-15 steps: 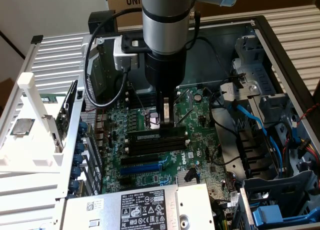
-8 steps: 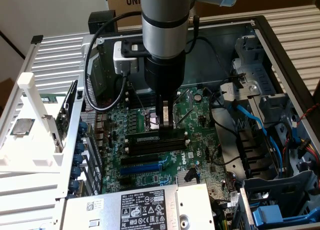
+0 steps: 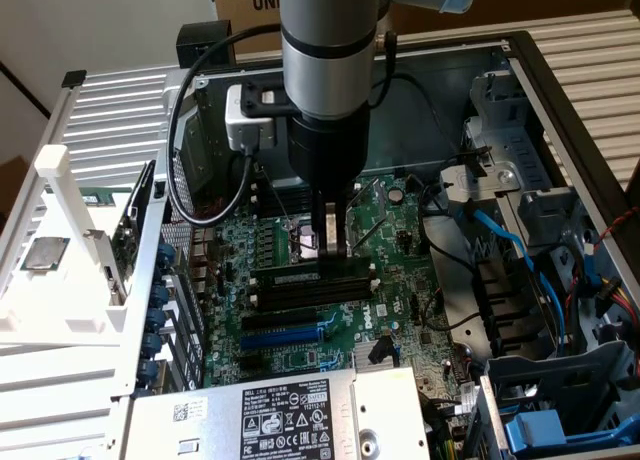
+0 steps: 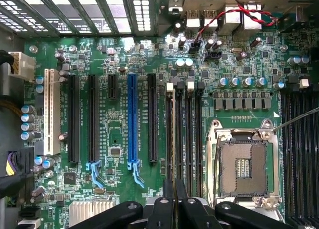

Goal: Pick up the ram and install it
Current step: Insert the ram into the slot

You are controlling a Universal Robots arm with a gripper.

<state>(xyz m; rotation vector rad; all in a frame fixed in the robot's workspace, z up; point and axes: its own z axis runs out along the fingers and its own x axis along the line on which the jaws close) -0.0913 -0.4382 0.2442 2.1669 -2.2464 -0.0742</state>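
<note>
Ram: the ram [image 3: 300, 277] stands on edge along a memory slot, directly under the fingertips. From the wrist it shows edge-on as a thin line [image 4: 173, 139] running away from the fingers.
Gripper: the gripper [image 3: 335, 242] [image 4: 175, 191] has its two fingers drawn close together across the ram's thin upper edge, clamped on it.
Why this hold: pinching the flat faces keeps the stick upright and in line with the slot, I judge.
Arm: vertical above the motherboard [image 4: 114, 139], probably so that any push goes straight down into the slot.
Seating: whether the ram is fully home cannot be told. The white end clips [image 4: 169, 87] sit at the slot ends far from the gripper, their latching unclear.
Empty memory slots: [image 4: 192, 134] just beside the fingers, parallel to the ram.
CPU socket: [image 4: 244, 162] beyond those slots, same side, open and bare.
Blue expansion slot: [image 4: 131, 119] near the fingers on the opposite side.
</note>
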